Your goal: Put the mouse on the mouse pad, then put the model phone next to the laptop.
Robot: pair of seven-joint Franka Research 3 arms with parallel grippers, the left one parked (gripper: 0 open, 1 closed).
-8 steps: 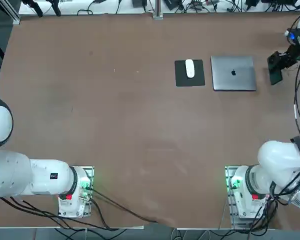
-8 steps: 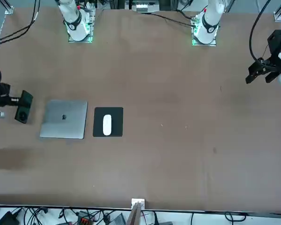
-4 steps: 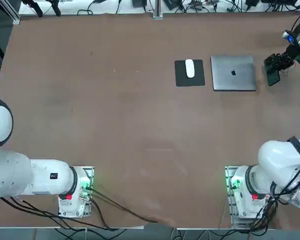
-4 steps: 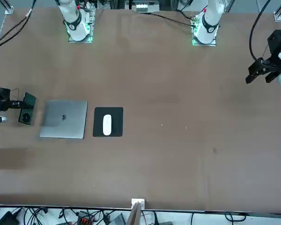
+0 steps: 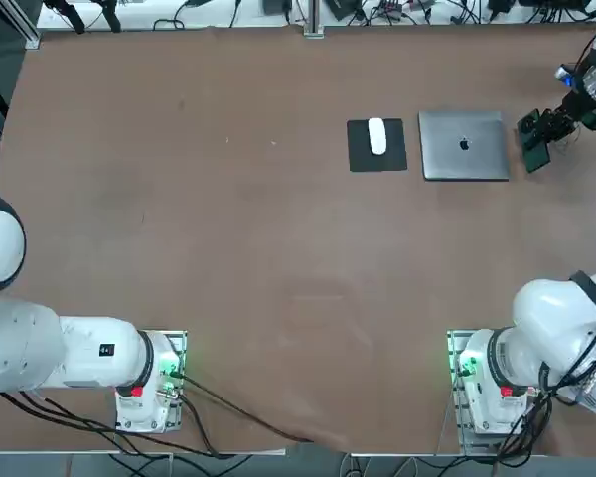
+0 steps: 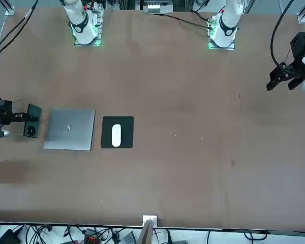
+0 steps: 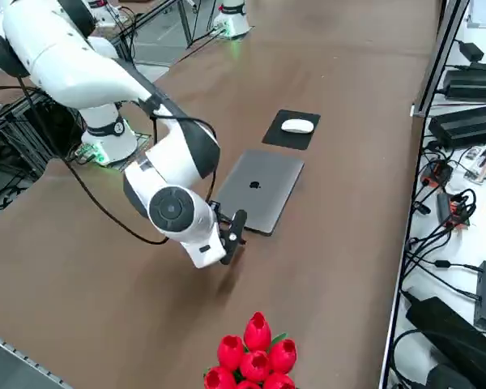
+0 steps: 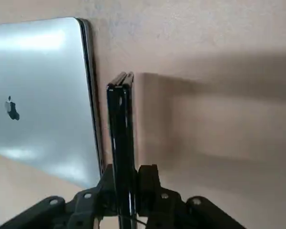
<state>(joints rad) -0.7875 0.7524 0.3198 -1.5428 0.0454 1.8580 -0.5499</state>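
Right hand (image 8: 126,179) pinches the model phone (image 8: 120,124) on edge, just off the laptop (image 5: 464,145) at its 3 o'clock; released edgewise, it could topple onto the lid.

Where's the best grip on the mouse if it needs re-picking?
Across its two long sides near the middle, coming straight down. The mouse lies flat on the mouse pad, a narrow smooth oval, open all round. The right hand is busy, shut on the model phone.
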